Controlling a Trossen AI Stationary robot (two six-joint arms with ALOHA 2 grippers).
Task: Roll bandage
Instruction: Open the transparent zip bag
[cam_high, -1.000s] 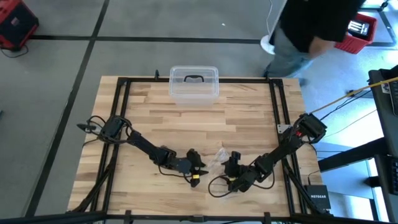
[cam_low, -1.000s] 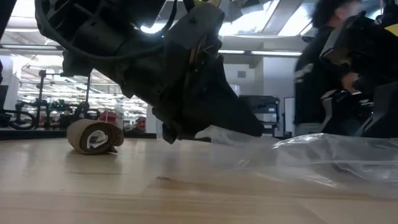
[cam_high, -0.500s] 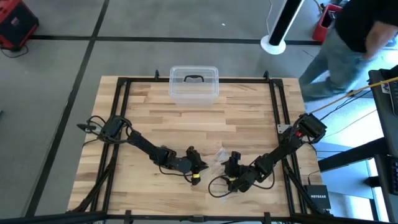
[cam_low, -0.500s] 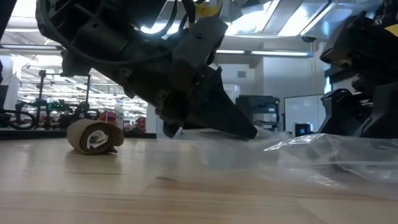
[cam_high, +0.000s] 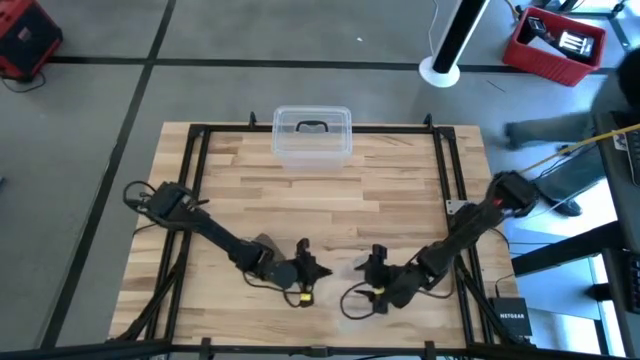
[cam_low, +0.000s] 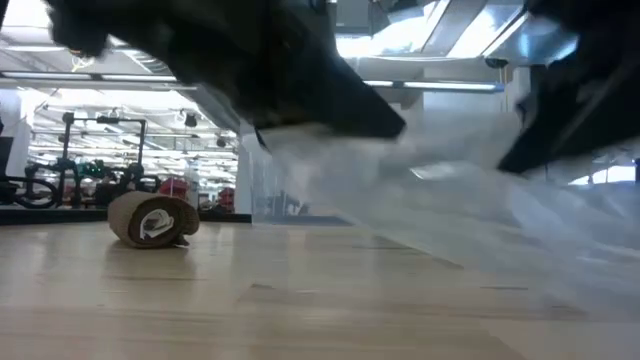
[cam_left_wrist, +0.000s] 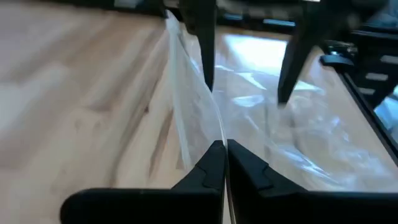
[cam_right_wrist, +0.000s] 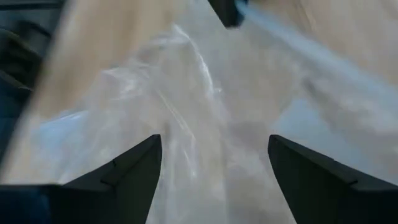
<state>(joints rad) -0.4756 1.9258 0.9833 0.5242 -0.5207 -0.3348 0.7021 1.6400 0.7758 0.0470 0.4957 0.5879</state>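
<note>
Your left fingers (cam_left_wrist: 224, 163) have pinched shut on the clear bag (cam_left_wrist: 249, 118), lifting it; right fingers (cam_right_wrist: 214, 165) gape wide, empty. "NETGEAR" is readable. Rolled bandage (cam_low: 152, 219) sits on the wooden surface (cam_high: 390, 190), left.

left tool (cam_left_wrist: 225, 149): closed on plastic bag (cam_low: 450, 215) | bag: lifted off table

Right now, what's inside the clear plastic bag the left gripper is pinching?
Nothing shows inside the plastic bag: only the wooden table shows through it. The left gripper pinches its edge. The rolled bandage lies outside it. Creases may hide small things.
</note>
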